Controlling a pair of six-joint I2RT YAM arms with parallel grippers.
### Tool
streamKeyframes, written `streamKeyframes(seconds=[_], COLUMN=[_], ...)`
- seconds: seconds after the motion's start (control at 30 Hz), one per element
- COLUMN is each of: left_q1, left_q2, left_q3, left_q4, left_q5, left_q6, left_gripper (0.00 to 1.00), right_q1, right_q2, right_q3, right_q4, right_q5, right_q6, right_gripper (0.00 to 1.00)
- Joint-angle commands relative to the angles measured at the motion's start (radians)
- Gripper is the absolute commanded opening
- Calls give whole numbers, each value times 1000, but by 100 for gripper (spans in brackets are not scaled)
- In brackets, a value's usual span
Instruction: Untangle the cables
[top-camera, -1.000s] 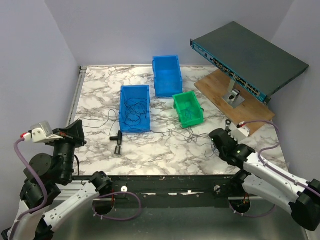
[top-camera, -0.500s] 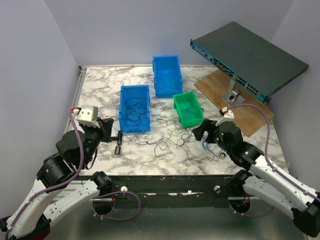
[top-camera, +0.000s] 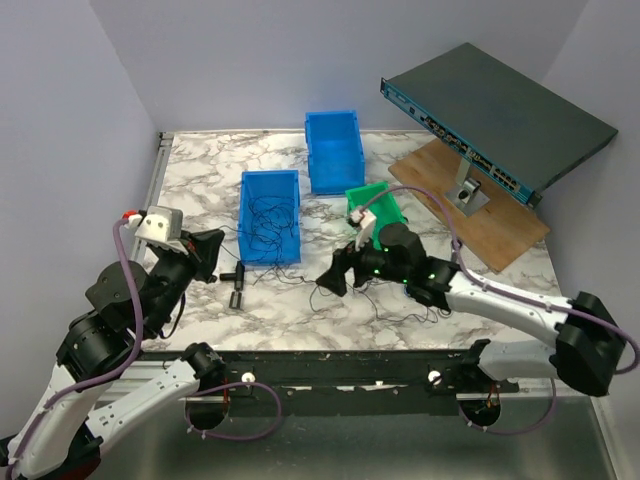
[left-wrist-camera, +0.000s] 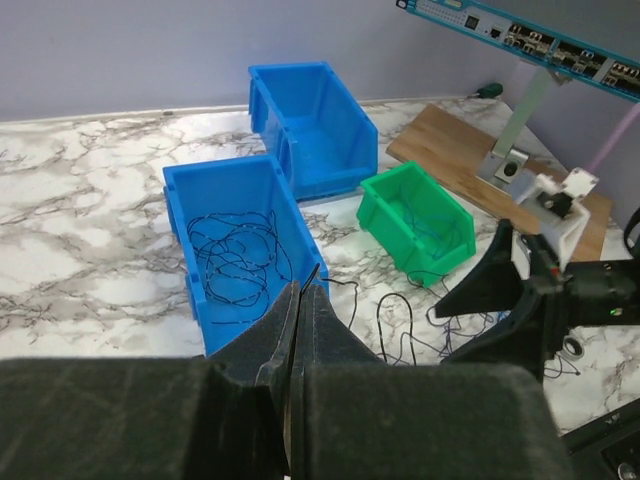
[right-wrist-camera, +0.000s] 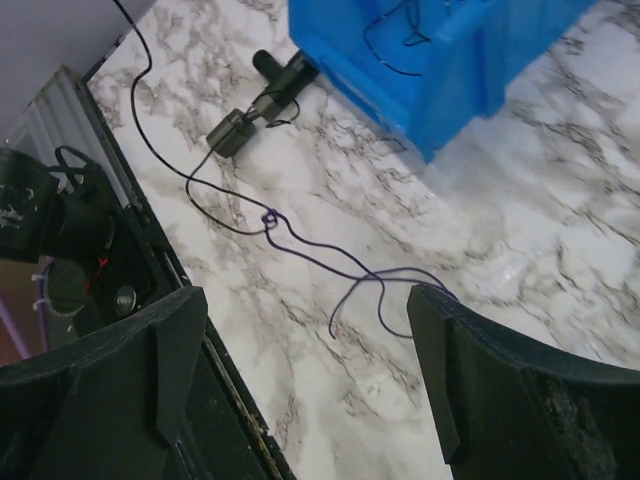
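Robotics laboratory test cell: marble-patterned tabletop enclosed by plain lilac walls, blue plastic storage bins, dark rack-mount network switch above wooden board.

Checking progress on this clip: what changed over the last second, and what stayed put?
The right hand swung left from the right side to the middle and opened; it holds nothing now. The left hand came forward and to the right, staying shut. The loose cables, earlier pulled into a long line, now lie slack. The blue bins, green bin and switch did not move.
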Motion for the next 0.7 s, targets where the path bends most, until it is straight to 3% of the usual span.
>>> streamKeyframes(seconds=[0.0,0.17,0.23,0.43,0.53,0.67], left_q1=[4,4,4,4,4,4], left_q2=[18,29,33,39,46,69], left_q3=[48,88,93,109,126,146], left_q4=[0,-21,-20,-24,-44,-102], left_q5=[29,34,32,2,-24,-138], left_q6=[23,26,30,43,47,42], left_gripper=[0,0,0,0,0,0], right_q1=[87,109,112,113,113,113], right_q2=[145,233,256,234,186,109], right_q3=[92,111,115,70,22,-25], right_q4=[86,110,112,120,139,108], right_q5=[22,29,22,85,145,205], right_q6=[-118,-164,-178,-166,-135,-95], right_gripper=[89,91,87,36,1,1])
